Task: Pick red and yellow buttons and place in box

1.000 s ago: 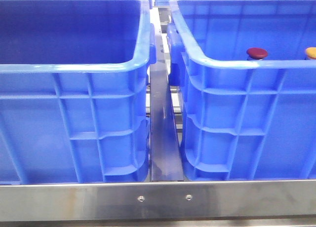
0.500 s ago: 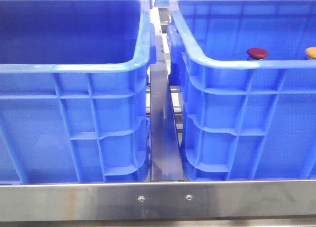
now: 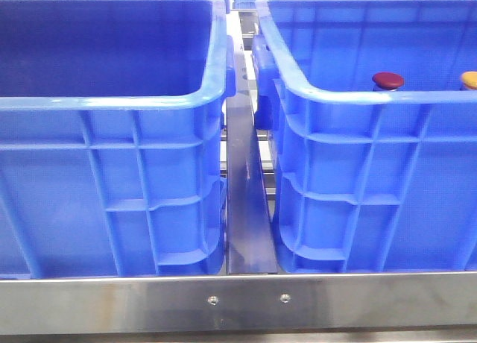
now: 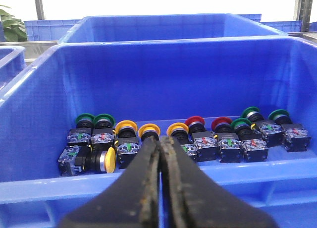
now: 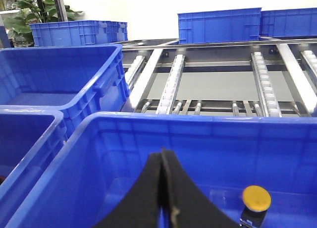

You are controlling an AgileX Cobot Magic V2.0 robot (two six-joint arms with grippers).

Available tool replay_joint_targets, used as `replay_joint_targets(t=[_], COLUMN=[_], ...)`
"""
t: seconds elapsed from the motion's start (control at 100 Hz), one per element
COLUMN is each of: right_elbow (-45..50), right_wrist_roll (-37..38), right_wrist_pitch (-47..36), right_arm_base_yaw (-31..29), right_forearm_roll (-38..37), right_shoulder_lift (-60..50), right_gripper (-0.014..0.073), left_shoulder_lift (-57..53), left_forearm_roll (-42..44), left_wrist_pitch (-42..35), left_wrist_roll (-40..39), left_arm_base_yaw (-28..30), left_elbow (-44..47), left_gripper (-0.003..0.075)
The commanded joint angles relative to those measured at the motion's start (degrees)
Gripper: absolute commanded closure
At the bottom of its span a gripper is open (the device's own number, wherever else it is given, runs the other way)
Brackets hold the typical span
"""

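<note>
The task is near its start: the left gripper (image 4: pixel 159 153) and right gripper (image 5: pixel 162 161) both have jaws together, holding nothing. The supply crate (image 4: pixel 29 114) holds green, yellow and red buttons (image 4: pixel 195 122). The receiving crate (image 3: pixel 320 97) contains one red button (image 3: pixel 388 80) and one yellow button (image 5: pixel 256 198).

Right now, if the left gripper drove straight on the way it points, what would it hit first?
Probably the near rim of the blue crate, just past the shut left gripper. Clearing that, it would reach the yellow buttons; depth is unclear.
</note>
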Motion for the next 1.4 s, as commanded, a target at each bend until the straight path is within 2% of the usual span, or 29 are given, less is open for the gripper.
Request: replay_joint_targets(t=[0.0,0.7,0.81,0.92,1.23,1.39], right_elbow=[-1.48,-1.48,-1.48,-1.48,-1.48,-0.09], right_wrist_roll=[-0.40,-0.34,2.75,11.31,56.60,71.36], right_wrist_pitch=[-0.01,-0.22,-0.29,-0.29,-3.73,-9.17], right_arm_base_yaw=[-0.16,-0.16,-0.16,-0.04,0.33,3.70], right_forearm_roll=[0.66,0.66,-1.51,-12.04,-53.18,-71.66], right_shoulder_lift=[-0.20,-0.20,-0.20,-0.20,-0.66,-2.23], right_gripper=[0.0662,0.0662,0.0662,0.0662,0.0662,0.0662], left_shoulder_lift=[-1.95,-1.95,-1.95,-1.95,-1.95,-1.95], left_forearm_roll=[-0.54,-0.54,-0.54,-0.54,-0.54,-0.54], left_wrist_pitch=[-4.76,-4.76,-4.76,-4.76,-4.76,-4.76], left_wrist_roll=[-0.57,-0.57,-0.57,-0.57,-0.57,-0.57], left_arm_base_yaw=[-0.40,-0.40,-0.40,-0.40,-0.40,-0.40], left_elbow=[2.80,2.80,2.80,2.80,2.80,2.80], left_gripper=[0.0739,0.0739,0.0739,0.0739,0.0739,0.0739])
